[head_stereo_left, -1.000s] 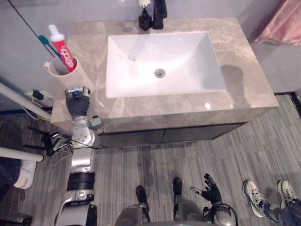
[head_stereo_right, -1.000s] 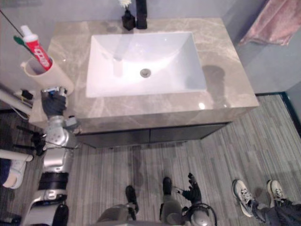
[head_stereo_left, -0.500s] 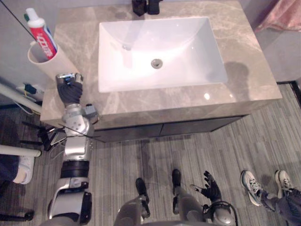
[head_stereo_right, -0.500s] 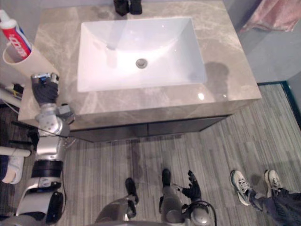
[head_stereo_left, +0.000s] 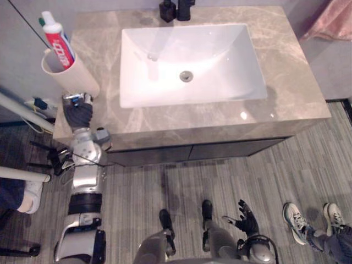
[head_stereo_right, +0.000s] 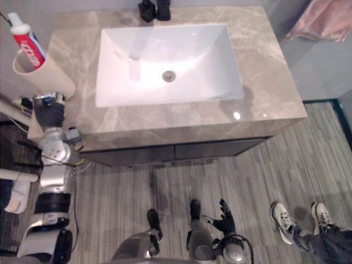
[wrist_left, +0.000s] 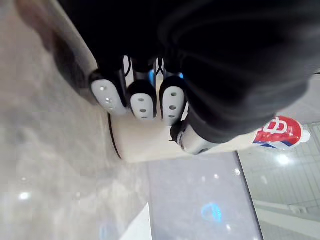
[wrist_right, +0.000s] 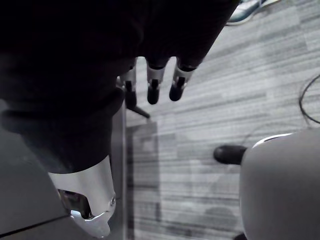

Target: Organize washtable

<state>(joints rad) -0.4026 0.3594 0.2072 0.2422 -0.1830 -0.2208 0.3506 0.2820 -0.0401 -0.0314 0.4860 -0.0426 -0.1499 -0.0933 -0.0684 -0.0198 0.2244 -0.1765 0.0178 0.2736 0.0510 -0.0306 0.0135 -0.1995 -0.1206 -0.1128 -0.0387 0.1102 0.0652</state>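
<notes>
The left robot hand [head_stereo_left: 77, 110] sits at the near corner of the tabletop [head_stereo_left: 291, 82], closed. Its fingers [wrist_left: 141, 102] are curled, tips touching the lower wall of the beige cup [head_stereo_left: 74, 77] just beyond them. The cup holds a toothpaste tube [head_stereo_left: 58, 45]. The right robot hand [head_stereo_left: 246, 221] hangs low over the floor [head_stereo_left: 308, 165], fingers loose and holding nothing.

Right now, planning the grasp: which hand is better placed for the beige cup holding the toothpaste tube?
Left: the left hand is beside the beige cup; the right hand hangs low over the floor.
</notes>
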